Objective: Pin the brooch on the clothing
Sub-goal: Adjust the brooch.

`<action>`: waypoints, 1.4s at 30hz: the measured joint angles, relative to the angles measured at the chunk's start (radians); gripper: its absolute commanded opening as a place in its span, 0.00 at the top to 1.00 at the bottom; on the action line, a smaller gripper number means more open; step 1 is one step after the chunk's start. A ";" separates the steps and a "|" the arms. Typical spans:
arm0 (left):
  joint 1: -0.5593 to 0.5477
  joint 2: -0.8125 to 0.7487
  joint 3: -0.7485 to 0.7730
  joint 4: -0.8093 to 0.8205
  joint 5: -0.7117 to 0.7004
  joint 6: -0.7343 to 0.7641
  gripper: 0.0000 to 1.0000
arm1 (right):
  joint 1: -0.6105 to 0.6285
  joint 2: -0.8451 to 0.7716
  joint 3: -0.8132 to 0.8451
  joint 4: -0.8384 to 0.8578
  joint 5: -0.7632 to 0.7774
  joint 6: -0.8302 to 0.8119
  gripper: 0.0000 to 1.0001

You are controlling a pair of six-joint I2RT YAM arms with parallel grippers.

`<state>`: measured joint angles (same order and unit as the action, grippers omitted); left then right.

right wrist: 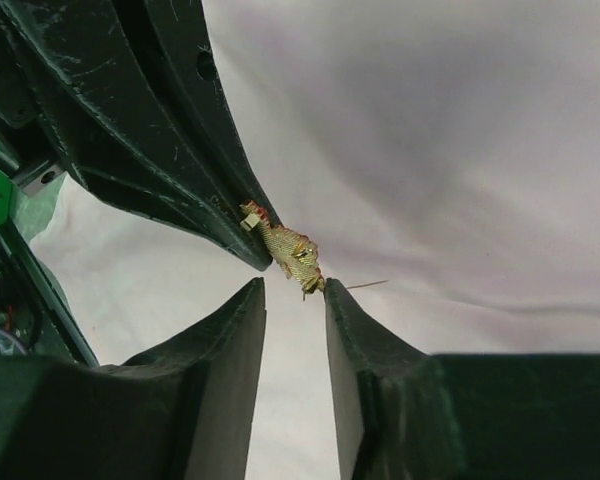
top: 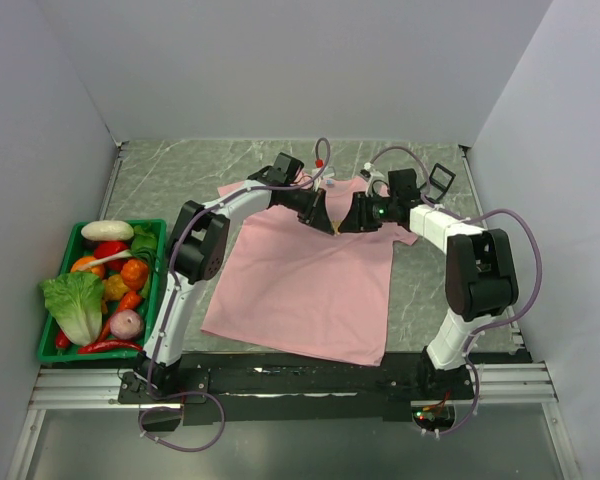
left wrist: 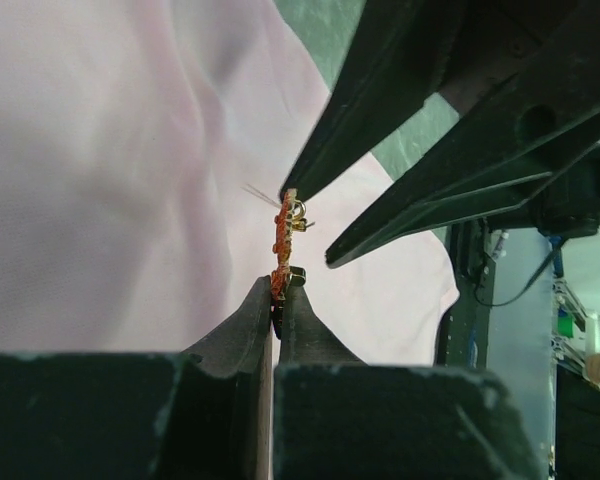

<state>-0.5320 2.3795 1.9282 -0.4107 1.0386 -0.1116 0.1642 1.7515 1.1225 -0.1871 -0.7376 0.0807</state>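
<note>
Left wrist view: the left gripper [left wrist: 278,290] clamps the bottom rim, the sensible hold, of the brooch [left wrist: 282,238], tiny, stiff, probably light with a bendable pin, above the soft clothing [left wrist: 110,180], while the right gripper [left wrist: 312,226] waits, fingers apart, at two o'clock.

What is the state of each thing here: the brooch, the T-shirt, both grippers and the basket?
T-shirt, spread flat, slightly creased
brooch, held over the T-shirt, not yet pinned, thin needle sticking out
left gripper, shut on one end of the brooch
right gripper, open, fingertips at the brooch's free end
basket, filled with vegetables
</note>
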 measured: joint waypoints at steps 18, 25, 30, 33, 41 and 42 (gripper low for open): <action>-0.006 0.000 0.000 -0.008 0.108 0.018 0.99 | 0.000 0.003 0.003 0.001 -0.032 -0.038 0.55; -0.007 0.000 -0.002 -0.012 0.031 0.024 0.99 | 0.002 0.003 0.004 -0.014 -0.037 -0.050 0.63; -0.010 -0.015 -0.026 -0.016 -0.016 0.026 0.99 | 0.002 0.009 0.015 -0.055 -0.028 -0.057 0.64; -0.011 -0.031 -0.037 -0.016 -0.048 0.031 0.99 | 0.002 0.023 0.040 -0.087 -0.028 -0.061 0.64; -0.011 -0.039 -0.040 -0.021 -0.043 0.051 0.99 | 0.002 0.034 0.045 -0.106 -0.056 -0.079 0.60; -0.011 -0.039 -0.040 -0.023 -0.041 0.056 0.99 | 0.002 0.035 0.045 -0.106 -0.058 -0.079 0.58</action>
<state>-0.5426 2.3402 1.8885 -0.4332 0.9974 -0.0559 0.1658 1.7863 1.1671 -0.2928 -0.7959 0.0017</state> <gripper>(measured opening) 0.045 0.384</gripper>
